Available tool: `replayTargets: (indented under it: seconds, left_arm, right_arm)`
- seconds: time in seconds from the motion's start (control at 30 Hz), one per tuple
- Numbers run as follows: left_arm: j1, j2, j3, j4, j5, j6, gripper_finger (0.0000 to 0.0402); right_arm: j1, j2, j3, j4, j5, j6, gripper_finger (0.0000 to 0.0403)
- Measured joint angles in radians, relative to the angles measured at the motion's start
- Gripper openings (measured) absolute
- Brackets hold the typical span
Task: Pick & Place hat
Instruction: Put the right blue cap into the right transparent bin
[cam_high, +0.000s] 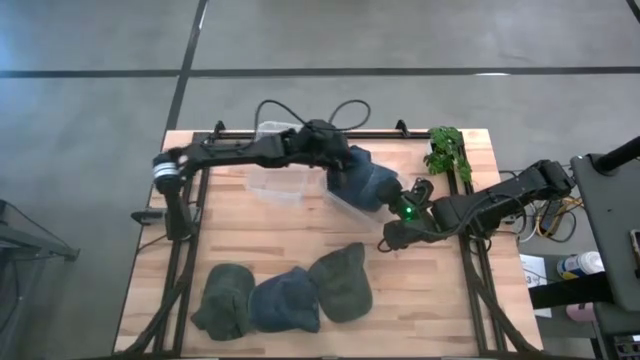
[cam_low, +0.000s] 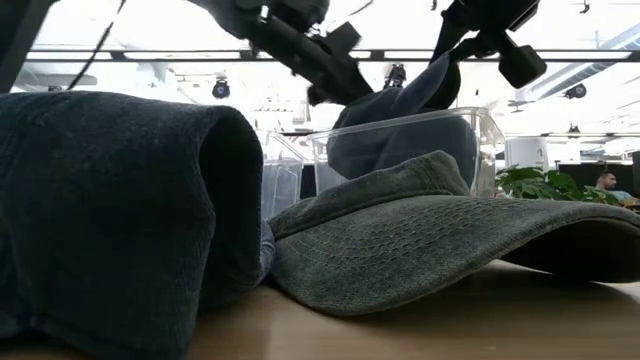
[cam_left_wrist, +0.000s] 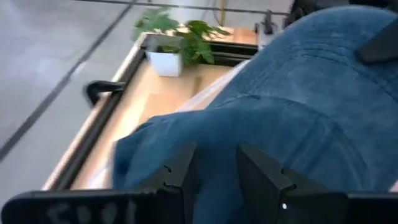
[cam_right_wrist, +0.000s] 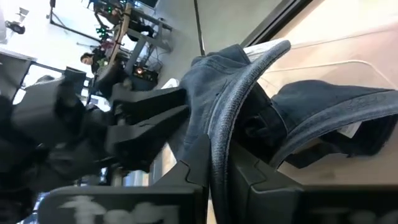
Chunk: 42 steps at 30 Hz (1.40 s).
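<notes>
A blue denim hat (cam_high: 368, 182) is held over a clear plastic bin (cam_low: 480, 135) at the far middle of the table. Its lower part shows through the bin's wall (cam_low: 400, 150). My left gripper (cam_high: 340, 165) reaches in from the table's left and is part open at the hat's crown. My right gripper (cam_high: 395, 203) comes from the right and is shut on its brim. Three more hats lie along the near edge: dark green (cam_high: 224, 298), blue (cam_high: 285, 300) and olive (cam_high: 342, 280). My left gripper (cam_left_wrist: 214, 171) has its two fingers apart at the blue hat's crown, coming level from the table's left. The crown bulges out beyond the fingers. My right gripper (cam_right_wrist: 217, 168) pinches the hat's brim at its stitched edge (cam_right_wrist: 219, 134) between its two fingers, which lie across the brim. It comes from the table's right. The brim stands on edge in the hold.
A second clear bin (cam_high: 278, 184) sits left of the held hat. A potted plant (cam_high: 447, 150) stands at the far right corner. Black frame rails (cam_high: 190, 250) run along the table's left, right and far sides. Bare wood (cam_high: 260, 235) lies between the bins and the near hats.
</notes>
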Motion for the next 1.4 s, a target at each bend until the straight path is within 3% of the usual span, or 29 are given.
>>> replayTargets:
  seconds: [0.3,0.6,0.73,1.03,1.4]
  left_arm:
    - [0.002,0.157,0.143,-0.007,0.059,0.030,0.0106]
    - [0.003,0.188,0.171,-0.090,0.122,0.042,0.0106]
    - [0.003,0.181,0.172,-0.138,0.123,0.040,0.0106]
    - [-0.009,0.068,0.173,-0.107,0.117,0.016,0.0106]
    - [-0.008,0.007,0.168,-0.196,-0.021,0.040,0.0106]
  right_arm:
    - [0.000,-0.022,0.001,-0.006,-0.009,-0.129,0.0092]
    - [0.004,-0.132,0.002,-0.132,-0.190,-0.273,0.0178]
    - [0.007,-0.211,0.002,-0.134,-0.226,-0.535,0.0199]
    - [-0.062,-0.317,0.002,-0.228,-0.361,-1.040,0.0203]
    - [-0.152,-0.272,-0.002,-0.244,-0.423,-1.865,0.0203]
